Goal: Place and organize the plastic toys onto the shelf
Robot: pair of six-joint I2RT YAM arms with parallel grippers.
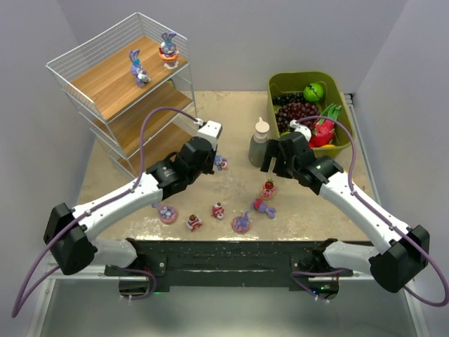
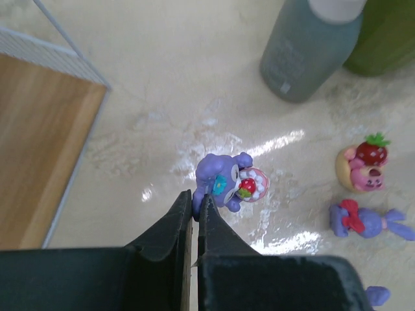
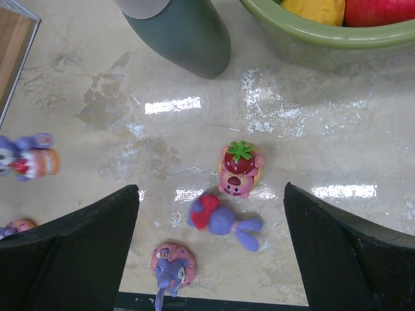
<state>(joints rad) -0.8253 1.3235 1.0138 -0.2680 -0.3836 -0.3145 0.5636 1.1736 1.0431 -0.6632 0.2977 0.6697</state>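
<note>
The white wire shelf [image 1: 119, 88] with wooden boards stands at the back left. Two purple bunny toys [image 1: 138, 68] [image 1: 168, 48] stand on its top board. My left gripper [image 1: 216, 163] [image 2: 196, 204] is shut on the edge of a purple bunny holding a cake [image 2: 227, 183], well above the table in front of the shelf. My right gripper [image 1: 270, 168] [image 3: 211, 189] is wide open above a strawberry-topped pink toy [image 3: 240, 168], a lying bunny with a red bow [image 3: 224, 220] and a bunny on a pink base [image 3: 172, 265]. More toys [image 1: 168, 213] [image 1: 193, 222] [image 1: 218, 210] lie near the front edge.
A grey-green bottle with a white cap [image 1: 259, 144] [image 3: 178, 32] stands mid-table beside my right gripper. The olive-green bin [image 1: 337, 88] of fake fruit sits at the back right. The shelf's lower board edge [image 2: 39, 149] lies just left of my left gripper.
</note>
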